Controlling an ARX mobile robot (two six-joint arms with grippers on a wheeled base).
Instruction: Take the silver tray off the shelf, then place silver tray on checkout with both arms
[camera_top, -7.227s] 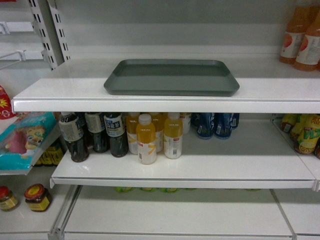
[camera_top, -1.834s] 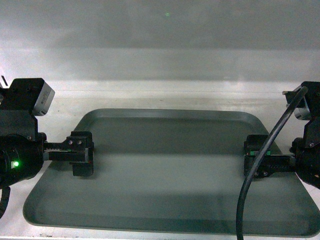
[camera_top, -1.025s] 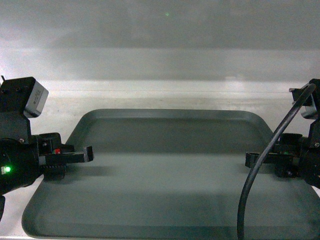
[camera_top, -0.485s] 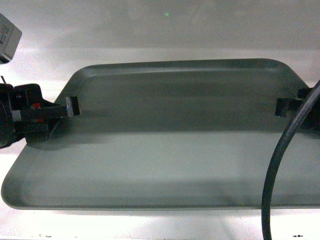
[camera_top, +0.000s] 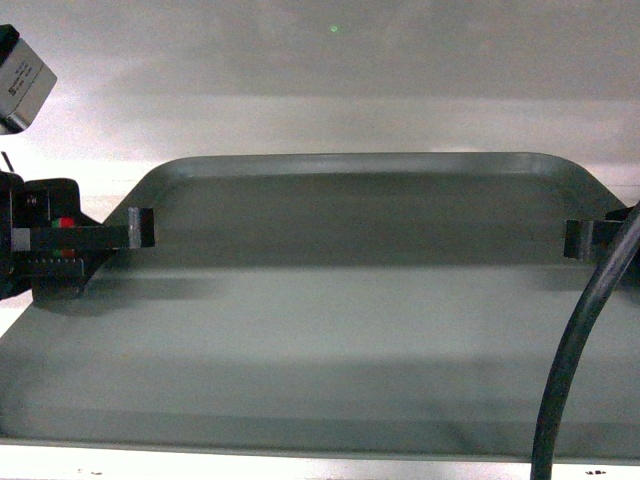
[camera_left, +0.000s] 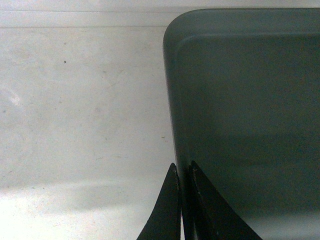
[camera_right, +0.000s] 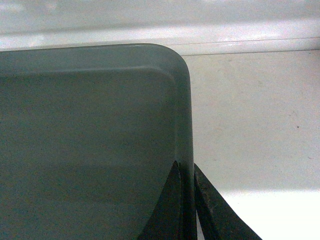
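The silver tray (camera_top: 340, 300) fills most of the head view, over the white shelf (camera_top: 100, 140), with its near rim low in the frame. My left gripper (camera_top: 140, 228) is shut on the tray's left rim. In the left wrist view the fingers (camera_left: 172, 200) pinch that rim (camera_left: 175, 125), one inside and one outside. My right gripper (camera_top: 585, 240) is shut on the right rim. The right wrist view shows its fingers (camera_right: 172, 200) clamped over the rim (camera_right: 186, 125) beside the shelf board (camera_right: 250, 110). The checkout is out of view.
A thick black cable (camera_top: 575, 370) curves in front of the tray's right side. The left arm's grey camera housing (camera_top: 20, 75) sticks up at the top left. The white back panel (camera_top: 300, 50) stands close behind the tray. The shelf's front lip (camera_top: 300, 465) runs along the bottom.
Both grippers moved down to the tray's side rims and shut on them. The tray now looks larger and nearer, its front corners past the frame.
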